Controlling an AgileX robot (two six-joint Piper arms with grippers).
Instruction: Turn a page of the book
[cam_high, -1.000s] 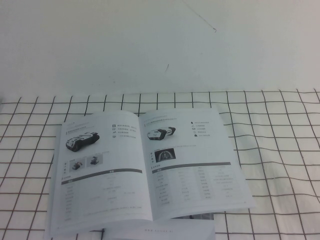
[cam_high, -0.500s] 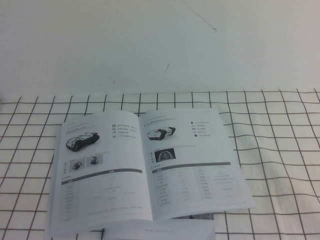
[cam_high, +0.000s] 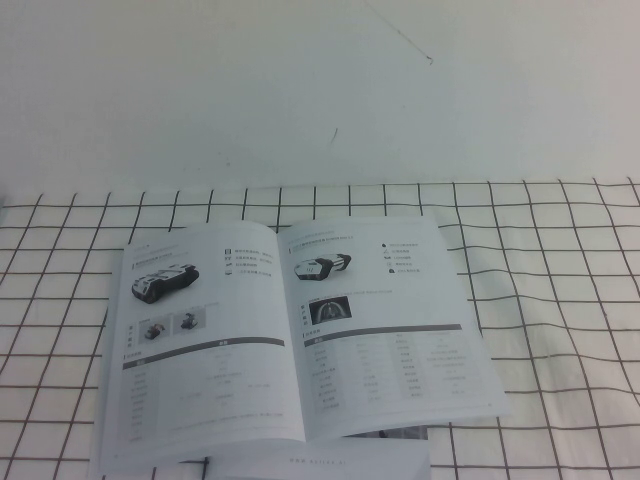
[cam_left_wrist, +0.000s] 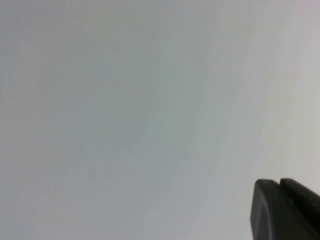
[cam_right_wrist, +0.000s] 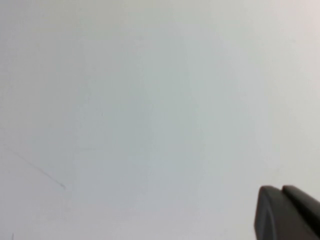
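The book (cam_high: 215, 345) lies open on the checked cloth in the high view, near the front left of middle. Its right-hand page (cam_high: 395, 325) lies flat, with a robot-vehicle photo, a grey bar and a text table. Neither arm shows in the high view. My left gripper (cam_left_wrist: 279, 183) shows only as two black fingertips pressed together, facing a blank white surface, holding nothing. My right gripper (cam_right_wrist: 281, 189) looks the same, shut and empty, before a blank white surface with a thin dark line.
A white cloth with a black grid (cam_high: 560, 300) covers the table up to a plain white wall (cam_high: 320, 90). A white sheet (cam_high: 320, 464) with one line of small text and part of a dark picture lies under the book's near edge.
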